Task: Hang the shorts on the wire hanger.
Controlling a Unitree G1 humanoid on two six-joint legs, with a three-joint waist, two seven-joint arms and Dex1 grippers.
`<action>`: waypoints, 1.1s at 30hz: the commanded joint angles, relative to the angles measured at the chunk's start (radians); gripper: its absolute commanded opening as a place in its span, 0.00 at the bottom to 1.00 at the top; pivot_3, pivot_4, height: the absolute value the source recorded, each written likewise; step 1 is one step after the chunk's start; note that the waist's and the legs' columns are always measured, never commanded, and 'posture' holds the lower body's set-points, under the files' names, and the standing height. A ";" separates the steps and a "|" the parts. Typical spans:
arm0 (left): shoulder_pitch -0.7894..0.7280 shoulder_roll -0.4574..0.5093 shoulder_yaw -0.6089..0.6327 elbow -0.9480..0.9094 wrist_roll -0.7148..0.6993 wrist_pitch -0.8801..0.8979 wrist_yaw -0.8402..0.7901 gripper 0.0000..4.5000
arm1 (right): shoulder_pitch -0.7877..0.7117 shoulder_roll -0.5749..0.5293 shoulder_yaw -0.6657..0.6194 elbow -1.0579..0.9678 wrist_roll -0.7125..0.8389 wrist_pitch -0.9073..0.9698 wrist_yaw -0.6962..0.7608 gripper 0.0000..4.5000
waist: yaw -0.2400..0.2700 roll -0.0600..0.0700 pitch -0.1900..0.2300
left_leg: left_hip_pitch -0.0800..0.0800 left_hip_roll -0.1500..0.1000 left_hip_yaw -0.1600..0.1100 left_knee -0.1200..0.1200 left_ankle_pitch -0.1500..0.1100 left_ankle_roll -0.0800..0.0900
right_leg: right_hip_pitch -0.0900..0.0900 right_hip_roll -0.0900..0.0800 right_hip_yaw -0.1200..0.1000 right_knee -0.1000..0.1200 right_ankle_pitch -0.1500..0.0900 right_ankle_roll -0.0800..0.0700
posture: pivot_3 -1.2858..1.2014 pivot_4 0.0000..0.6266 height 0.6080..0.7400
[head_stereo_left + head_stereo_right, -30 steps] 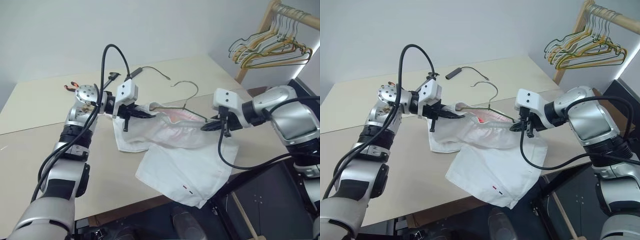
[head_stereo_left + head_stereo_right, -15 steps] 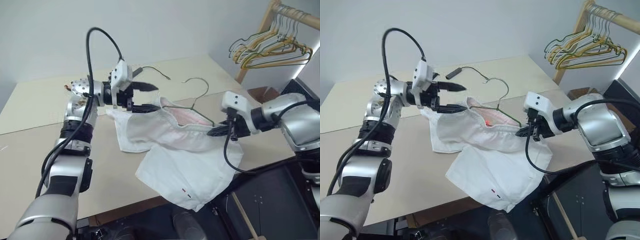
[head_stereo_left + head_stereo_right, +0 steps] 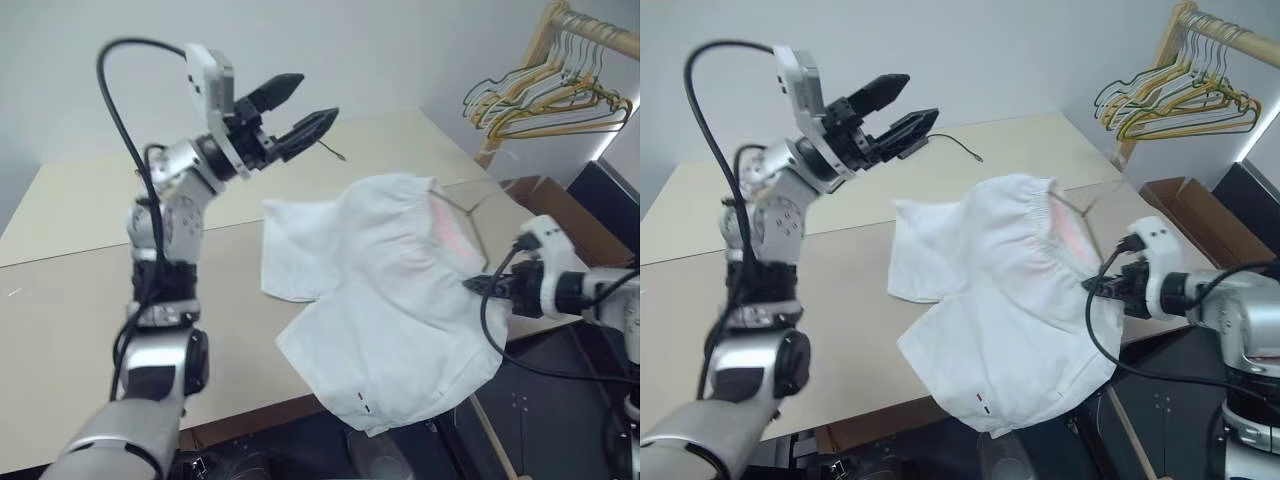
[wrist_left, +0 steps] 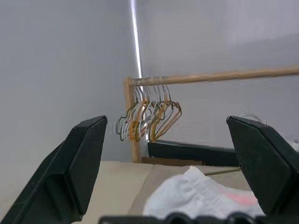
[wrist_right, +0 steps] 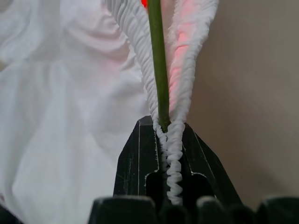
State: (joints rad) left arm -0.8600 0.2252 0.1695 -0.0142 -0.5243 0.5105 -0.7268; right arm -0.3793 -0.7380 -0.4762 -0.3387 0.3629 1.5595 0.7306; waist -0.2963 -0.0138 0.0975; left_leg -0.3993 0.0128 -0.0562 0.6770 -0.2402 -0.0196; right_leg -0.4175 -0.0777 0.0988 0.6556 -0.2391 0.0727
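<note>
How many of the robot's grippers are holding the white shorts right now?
1. The right gripper is shut on the gathered waistband of the white fabric shorts and the thin green wire hanger. The left gripper hangs open above the table, empty.

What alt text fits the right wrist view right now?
The right gripper is shut on the wire hanger and the gathered waistband of the white shorts, which spread over the beige table.

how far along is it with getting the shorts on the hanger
Done: the wire hanger runs inside the waistband of the shorts. In hand: the right gripper pinches wire and waistband together; the left gripper is open, raised clear. Left: lifting the shorts off the table.
</note>
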 commanded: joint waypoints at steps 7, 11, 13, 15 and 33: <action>0.017 -0.132 -0.033 -0.352 -0.098 0.236 0.407 0.99 | -0.052 0.032 -0.285 -0.059 -0.040 0.055 -0.361 0.02 | -0.018 0.001 0.000 | 0.011 0.000 0.002 -0.002 -0.003 0.003 | 0.016 0.001 0.000 -0.010 -0.004 0.007 | 0.37 0.12 1.00; 0.005 -0.088 -0.040 -0.382 -0.157 0.324 0.410 0.99 | -0.142 0.015 -0.311 0.020 -0.028 0.055 -0.480 0.02 | -0.051 0.002 -0.001 | 0.018 0.000 0.003 -0.006 -0.003 0.003 | 0.029 0.001 0.000 -0.016 -0.006 0.010 | 0.37 0.10 1.00; 0.008 -0.070 -0.049 -0.386 -0.169 0.327 0.397 0.99 | -0.198 -0.013 -0.308 0.082 -0.035 0.055 -0.539 0.02 | -0.064 0.003 -0.001 | 0.019 0.000 0.004 -0.007 -0.003 0.003 | 0.030 0.001 0.000 -0.017 -0.006 0.010 | 0.38 0.09 1.00; 0.014 -0.063 -0.051 -0.403 -0.208 0.340 0.383 0.99 | -0.274 -0.028 -0.322 0.133 -0.057 0.055 -0.609 0.02 | -0.076 0.004 -0.002 | 0.020 0.000 0.004 -0.008 -0.003 0.003 | 0.030 0.001 0.001 -0.017 -0.006 0.010 | 0.38 0.09 1.00; 0.025 -0.020 -0.106 -0.393 -0.291 0.281 0.242 0.99 | -0.773 -0.061 -0.464 0.583 -0.293 0.055 -0.951 0.02 | -0.102 0.007 -0.003 | 0.020 0.000 0.005 -0.014 -0.003 0.003 | 0.031 0.001 0.002 -0.025 -0.006 0.009 | 0.37 0.08 1.00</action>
State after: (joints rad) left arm -0.8249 0.1974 0.0586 -0.3909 -0.7929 0.8113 -0.4718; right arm -1.1196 -0.7728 -0.9182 0.2458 0.0894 1.6069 -0.2066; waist -0.3987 -0.0070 0.0940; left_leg -0.3788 0.0127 -0.0508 0.6627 -0.2432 -0.0164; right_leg -0.3866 -0.0772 0.1006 0.6302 -0.2454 0.0817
